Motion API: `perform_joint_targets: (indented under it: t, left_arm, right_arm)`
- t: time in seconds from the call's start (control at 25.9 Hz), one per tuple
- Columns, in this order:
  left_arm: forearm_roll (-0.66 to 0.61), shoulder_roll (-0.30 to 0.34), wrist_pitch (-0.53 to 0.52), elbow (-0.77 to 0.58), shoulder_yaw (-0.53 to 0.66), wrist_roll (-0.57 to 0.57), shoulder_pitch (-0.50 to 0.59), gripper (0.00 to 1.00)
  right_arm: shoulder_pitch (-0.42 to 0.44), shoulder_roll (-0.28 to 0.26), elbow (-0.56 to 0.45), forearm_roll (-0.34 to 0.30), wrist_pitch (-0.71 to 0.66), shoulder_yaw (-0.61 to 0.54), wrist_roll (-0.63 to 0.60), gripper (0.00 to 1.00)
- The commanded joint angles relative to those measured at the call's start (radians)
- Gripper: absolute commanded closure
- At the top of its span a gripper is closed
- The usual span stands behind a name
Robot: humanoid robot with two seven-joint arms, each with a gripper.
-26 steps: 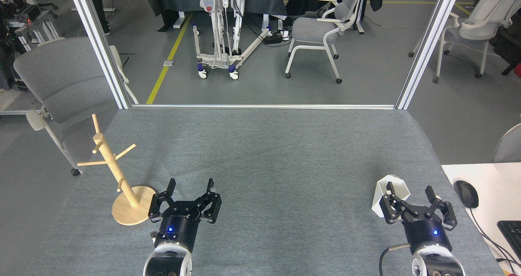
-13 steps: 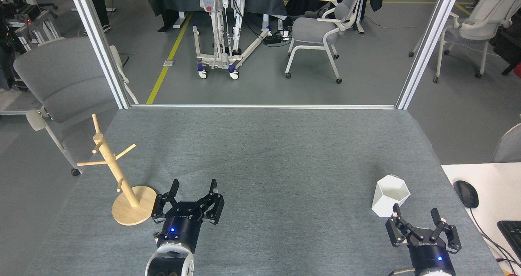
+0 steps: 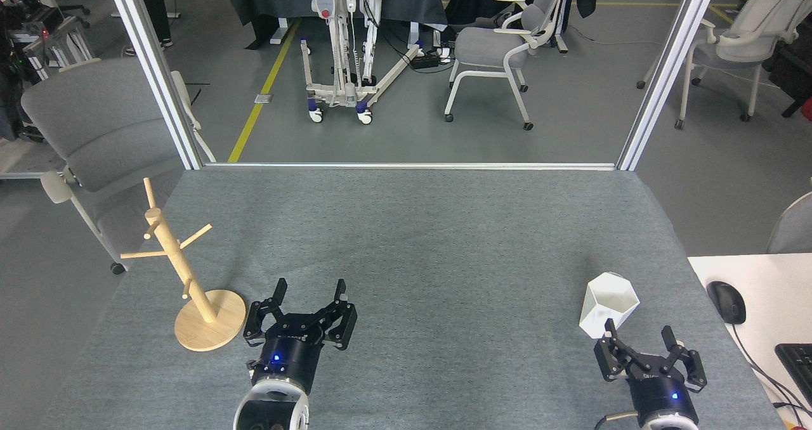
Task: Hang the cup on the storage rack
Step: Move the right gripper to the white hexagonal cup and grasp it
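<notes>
1. The right gripper (image 3: 639, 340) sits at the lower right of the frame with its jaws spread open and empty, just below the cup (image 3: 608, 304) (the near finger overlaps the cup's lower edge, and I cannot tell if it touches).
2. The left gripper (image 3: 309, 290), lower centre-left, also has open, empty jaws, just right of the storage rack (image 3: 184, 271).
3. The cup stands upright on the grey table (image 3: 419, 240) at right, well apart from the rack at far left.
4. Judged step: the reach for the cup, with no grasp made yet.
5. Next the right jaws must close on the cup's wall or handle (handle not visible here).
6. The table between cup and rack is bare; a mouse (image 3: 726, 302) and a keyboard (image 3: 796, 366) lie on the white desk at the right edge.
</notes>
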Motion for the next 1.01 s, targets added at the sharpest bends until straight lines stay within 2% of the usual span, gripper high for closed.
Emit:
perform_joint_targets:
  t: [0.0,0.77,0.97]
  left_arm:
    - [0.000,0.000,0.000,-0.002,-0.002,-0.004,0.001,0.01]
    - [0.000,-0.001,0.002,0.018,-0.002,-0.015,-0.019,0.01]
    - [0.000,-0.001,0.003,0.027,-0.002,-0.015,-0.022,0.01]
  right_arm:
    - [-0.043,0.000,0.053,0.001,0.003,0.020,0.007,0.00]
    - [-0.063,0.001,0.087,0.003,0.002,0.052,0.010,0.00]
    - [-0.105,0.001,0.133,0.003,0.005,0.055,0.012,0.00]
